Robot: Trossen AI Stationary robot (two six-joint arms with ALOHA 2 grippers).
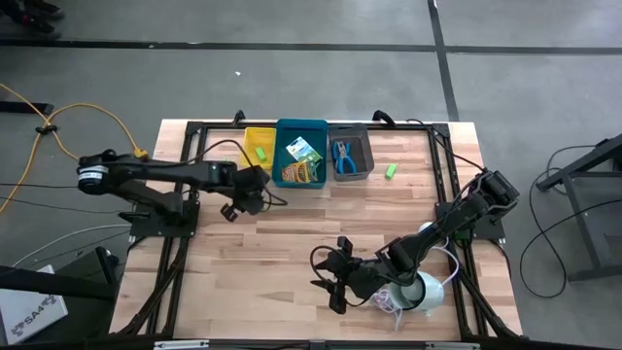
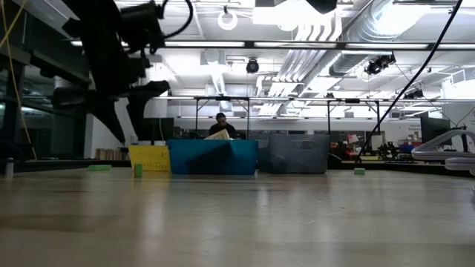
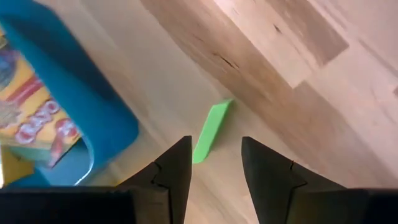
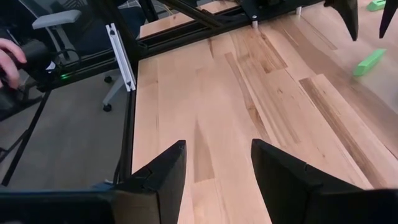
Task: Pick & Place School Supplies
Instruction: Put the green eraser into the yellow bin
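A bright green stubby piece (image 3: pixel 210 130) lies flat on the wood beside the blue bin's near corner (image 3: pixel 99 118). My left gripper (image 3: pixel 214 149) hangs open just above it, fingers slanting down on either side of its near end, and it shows over the table in front of the bins (image 1: pixel 255 194). Two printed crayon boxes (image 1: pixel 302 160) lie in the blue bin, blue-handled pliers (image 1: pixel 344 156) in the grey bin (image 1: pixel 365 146), and one green piece (image 1: pixel 260 153) in the yellow bin (image 1: pixel 255 136). Another green piece (image 1: pixel 390 170) lies right of the grey bin. My right gripper (image 4: pixel 217 152) waits open over bare wood near the front (image 1: pixel 332 277).
A round white device with a coiled cord (image 1: pixel 420 292) lies under my right arm at the front right. The three bins stand in a row at the table's far edge. A black frame rail (image 4: pixel 124 56) borders the table's left side, and a person's hand (image 4: pixel 9 59) shows beyond the front rail.
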